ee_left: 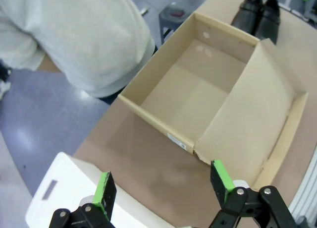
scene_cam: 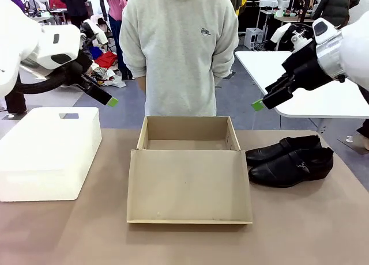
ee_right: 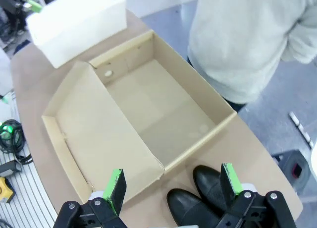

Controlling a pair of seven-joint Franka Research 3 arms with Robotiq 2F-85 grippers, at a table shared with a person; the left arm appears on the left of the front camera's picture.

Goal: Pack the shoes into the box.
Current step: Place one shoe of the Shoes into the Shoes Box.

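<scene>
The tan cardboard box (scene_cam: 187, 139) stands open in the middle of the table, its lid (scene_cam: 189, 186) folded flat toward me; its inside (ee_left: 195, 96) (ee_right: 158, 114) is bare cardboard. The two glossy black shoes (scene_cam: 291, 159) lie side by side on the table right of the box, also seen as shoes (ee_left: 258, 12) and shoes (ee_right: 205, 198). My left gripper (scene_cam: 109, 99) hangs open high above the table's left side, its fingers (ee_left: 104, 193) wide apart. My right gripper (scene_cam: 260, 103) hangs open high at the right, above the shoes, nothing between its pads (ee_right: 117, 188).
A large white foam box (scene_cam: 49, 151) sits on the table's left. A person in a light grey sweatshirt (scene_cam: 180, 46) stands at the far edge behind the cardboard box, hands behind the back. A white table (scene_cam: 300, 80) stands beyond at the right.
</scene>
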